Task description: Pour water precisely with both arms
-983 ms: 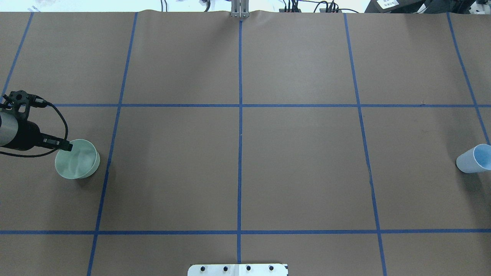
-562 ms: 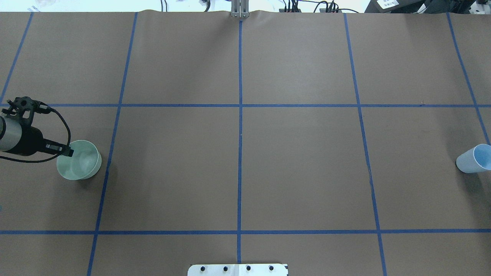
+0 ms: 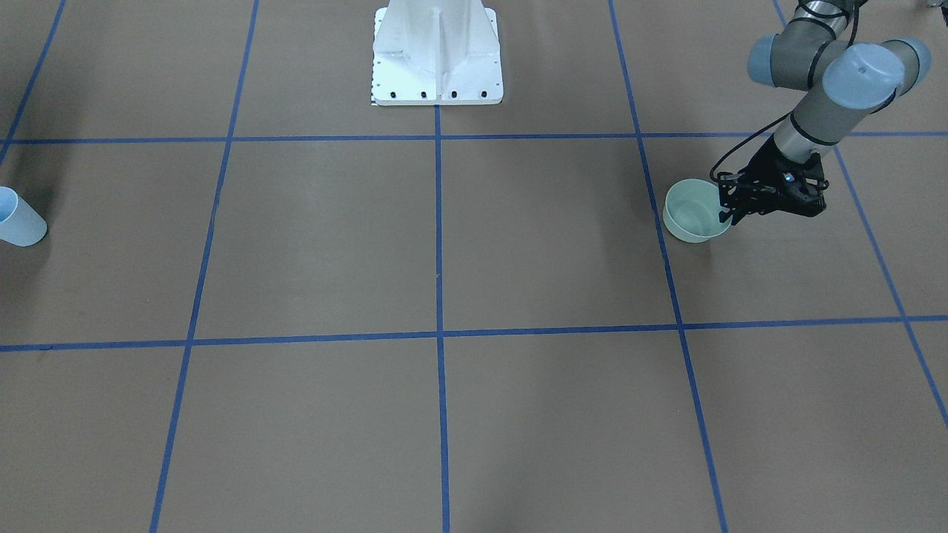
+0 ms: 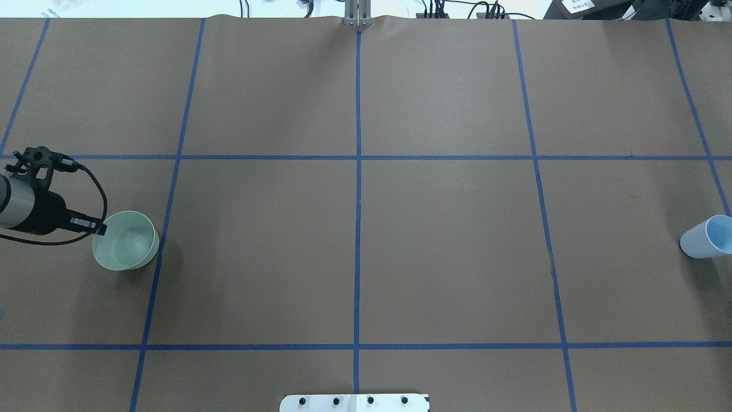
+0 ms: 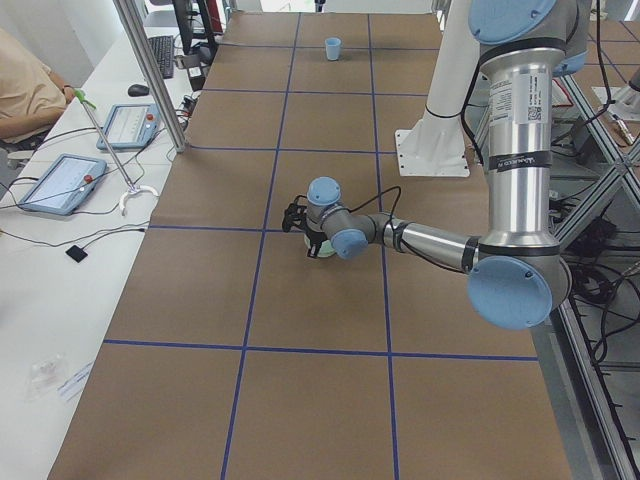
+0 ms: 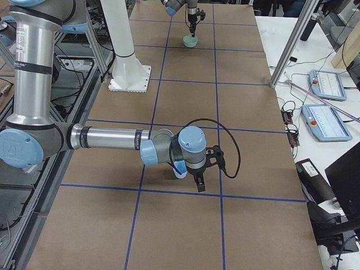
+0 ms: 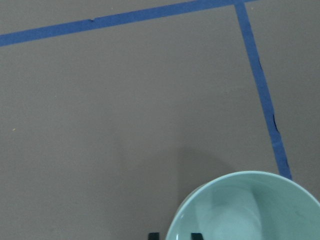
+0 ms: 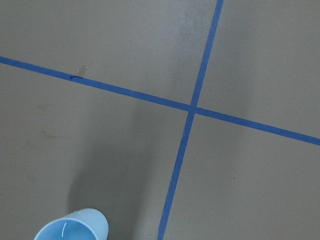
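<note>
A pale green bowl is at the table's left, also seen in the front view and the left wrist view. My left gripper is closing on the bowl's rim, one finger on each side of it. Water shows as faint glints in the bowl. A light blue cup stands at the far right edge. In the right side view the right arm's wrist is right at this cup; I cannot tell whether its gripper is open or shut. The right wrist view shows the cup's mouth with a white glint.
Blue tape lines divide the brown table into squares. The white pedestal stands at the robot's side. A side table with tablets and a seated person lies beyond the far edge.
The left gripper and the green bowl have shifted a little to the right and toward the robot. The strong ripples in the bowl have calmed. The blue cup has not moved.
</note>
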`<state>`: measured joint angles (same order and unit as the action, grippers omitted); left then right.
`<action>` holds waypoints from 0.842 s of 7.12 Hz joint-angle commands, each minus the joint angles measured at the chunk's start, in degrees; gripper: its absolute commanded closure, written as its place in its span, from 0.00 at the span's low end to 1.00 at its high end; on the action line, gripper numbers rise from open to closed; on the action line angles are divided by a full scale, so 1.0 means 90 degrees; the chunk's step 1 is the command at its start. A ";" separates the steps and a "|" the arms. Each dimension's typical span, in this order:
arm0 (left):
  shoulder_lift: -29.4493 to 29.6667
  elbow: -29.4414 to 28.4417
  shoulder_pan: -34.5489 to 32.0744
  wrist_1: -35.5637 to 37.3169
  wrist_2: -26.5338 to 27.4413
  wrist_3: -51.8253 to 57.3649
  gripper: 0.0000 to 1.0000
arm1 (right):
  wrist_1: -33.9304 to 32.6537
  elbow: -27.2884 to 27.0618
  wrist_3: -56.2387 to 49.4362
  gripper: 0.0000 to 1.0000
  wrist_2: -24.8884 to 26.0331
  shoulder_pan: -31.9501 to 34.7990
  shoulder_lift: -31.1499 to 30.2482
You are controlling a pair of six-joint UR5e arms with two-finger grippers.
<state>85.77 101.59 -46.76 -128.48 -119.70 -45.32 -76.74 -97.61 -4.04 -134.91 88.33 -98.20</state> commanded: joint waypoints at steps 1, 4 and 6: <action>0.0049 0.0457 0.0001 0.0105 -0.0175 -0.0090 1.00 | 0.0001 0.0006 0.0010 0.00 0.0000 0.0000 -0.0006; 0.0856 0.0626 0.0010 0.0872 -0.0440 -0.0540 1.00 | 0.0001 0.0006 0.0010 0.00 -0.0010 0.0000 -0.0006; 0.1860 0.0607 0.0059 0.1693 -0.0440 -0.1025 1.00 | -0.0008 0.0015 0.0010 0.00 -0.0010 0.0000 -0.0006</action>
<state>96.84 107.12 -46.53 -117.81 -123.62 -51.41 -76.78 -97.52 -3.95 -135.00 88.33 -98.26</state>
